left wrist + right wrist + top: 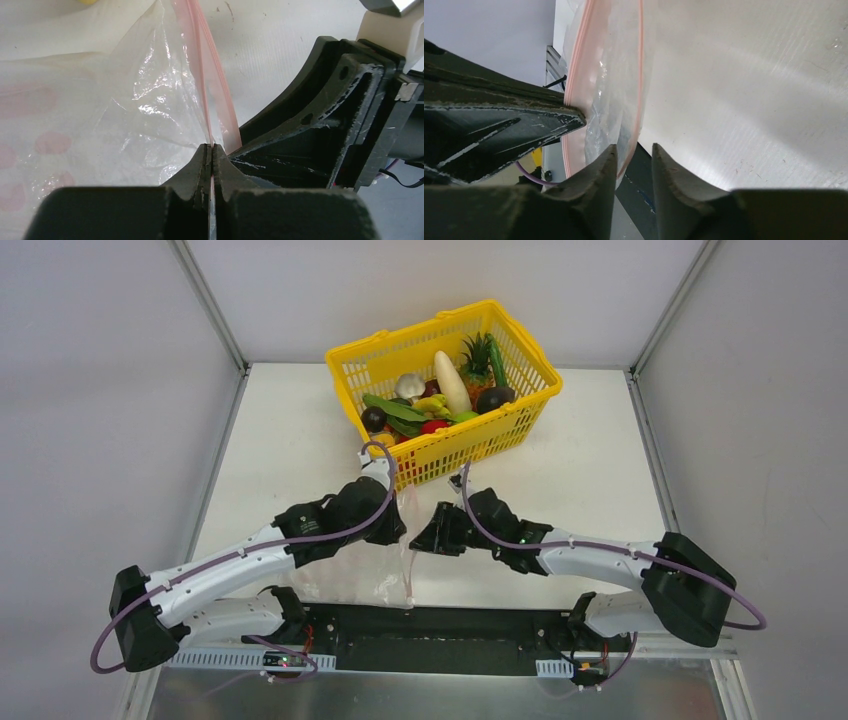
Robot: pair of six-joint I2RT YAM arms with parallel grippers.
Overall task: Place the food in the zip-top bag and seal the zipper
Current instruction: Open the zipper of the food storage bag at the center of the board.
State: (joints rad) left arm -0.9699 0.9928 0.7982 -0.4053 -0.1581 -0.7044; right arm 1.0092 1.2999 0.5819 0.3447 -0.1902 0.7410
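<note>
No word, number or brand can be read in any view. The dark housing of the left arm [318, 523] carries a small pale marking [304, 525], too small to read. The pale pink spots [50, 142] on the zip-top bag [135, 90] form no letters.

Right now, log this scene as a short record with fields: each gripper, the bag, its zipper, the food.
left gripper: shut on the zipper
right gripper: open, close beside the zipper, holding nothing
zip-top bag: held up off the table at its zipper edge by the left gripper, no food seen inside
zipper state: not sealed, its two sides stand apart in the right wrist view
food: piled in the yellow basket at the table's far side
</note>
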